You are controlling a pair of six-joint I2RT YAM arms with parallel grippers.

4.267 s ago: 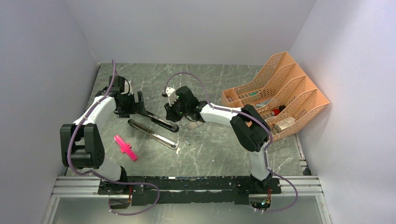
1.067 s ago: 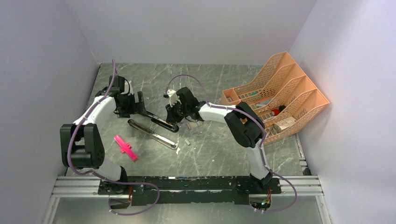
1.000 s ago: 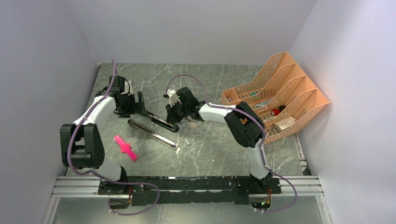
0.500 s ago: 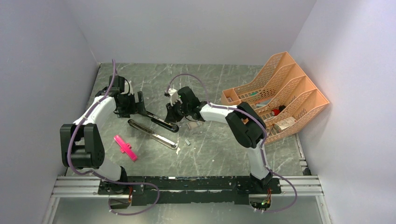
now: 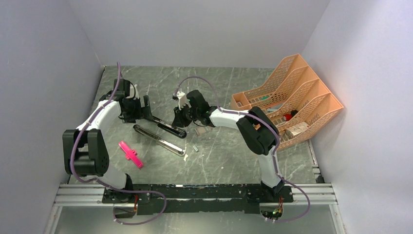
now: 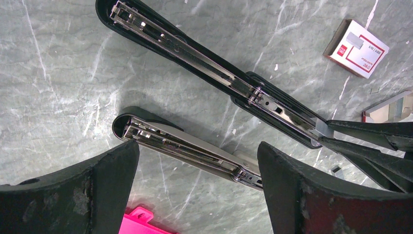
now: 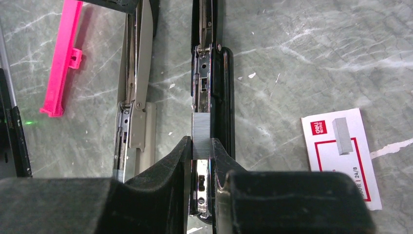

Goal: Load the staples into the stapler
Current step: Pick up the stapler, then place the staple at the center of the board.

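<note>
- Pinching the staples (image 7: 200,129), a short grey strip, in the right end effector (image 7: 201,146), fingers drawn in narrow on the strip's near end.
- Holding that strip directly over the chrome rail of the stapler (image 7: 204,73), seemingly resting on it, though contact is hard to judge from these angles.
- Showing the black stapler opened out flat on the counter (image 5: 219,156), left of centre, running from far left to near right.
- Hanging the left end effector (image 6: 197,161) spread wide, closing on nothing, above the silver-grey stapler (image 6: 180,146).
- Showing that silver-grey stapler lying just near of the black one and roughly parallel to it.
- Showing the red-and-white staple box (image 7: 341,156) flat on the counter, right of the stapler and apart from it.
- Showing the pink plastic piece (image 7: 61,63) to the near left of both staplers, and the orange file rack (image 5: 287,102) at the far right.
</note>
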